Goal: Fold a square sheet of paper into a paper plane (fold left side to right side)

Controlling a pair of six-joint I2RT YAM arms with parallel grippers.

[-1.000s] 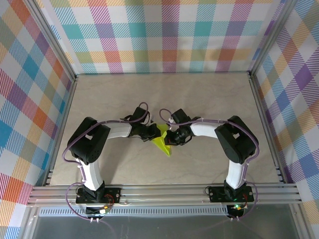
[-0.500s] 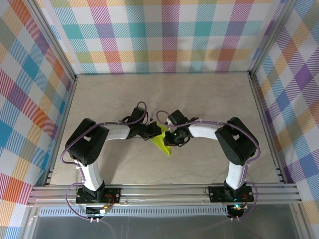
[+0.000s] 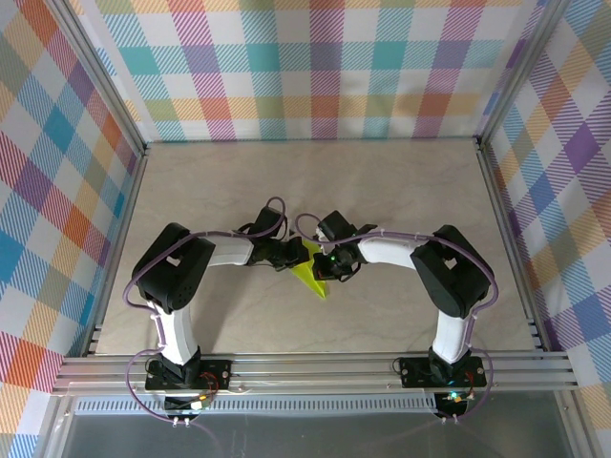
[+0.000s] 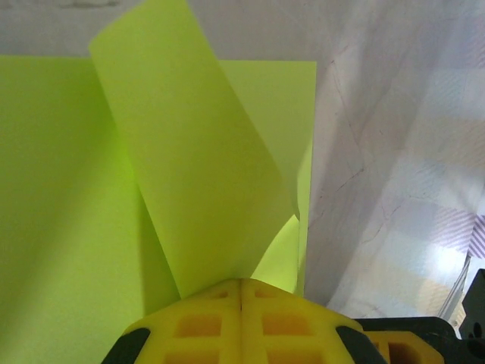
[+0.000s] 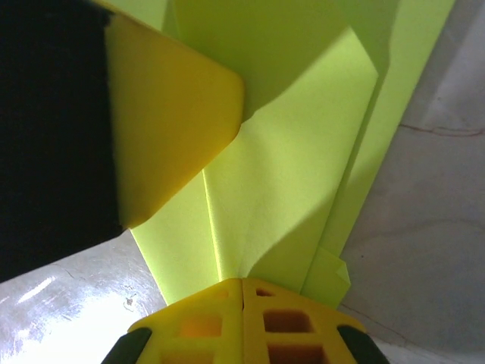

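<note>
The paper plane (image 3: 316, 280) lies part-folded and pointed on the surface (image 3: 239, 191), left claw (image 4: 241, 287) and right claw (image 5: 241, 284) each pinched tight on a flap; final creasing likely remains.

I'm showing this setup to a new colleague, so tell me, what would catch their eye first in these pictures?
The bright lime paper, partly folded, lies mid-table where both arms meet. Up close, the left gripper and the right gripper are each shut on a fold of it, with a flap curling up from the left one. Loud pastel plaid walls surround the table.
</note>
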